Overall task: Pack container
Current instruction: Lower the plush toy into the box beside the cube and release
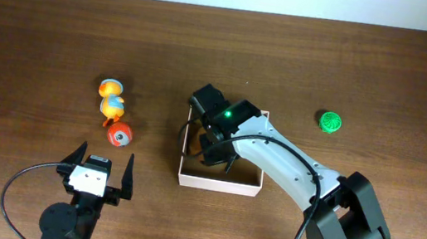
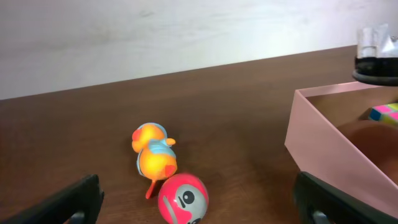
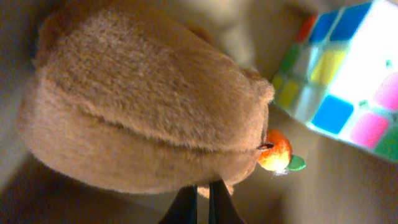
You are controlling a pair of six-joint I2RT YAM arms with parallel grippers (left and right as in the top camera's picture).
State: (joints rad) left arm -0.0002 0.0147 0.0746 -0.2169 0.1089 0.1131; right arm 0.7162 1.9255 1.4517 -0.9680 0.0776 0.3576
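Square white-walled container (image 1: 217,185) surrounded the right gripper (image 3: 202,194), closed tight beside a brown plush toy (image 3: 143,106); left gripper (image 1: 102,160) gaped wide, near-left outside.

Robotics lab, robot arm (image 1: 291,160) over wooden table (image 1: 42,28)

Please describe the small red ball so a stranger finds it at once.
On the brown wooden table, look left of the square white-walled box to the orange-and-blue toy duck. The small red ball lies beside it, nearer the robot. Unlike the duck, it is round.
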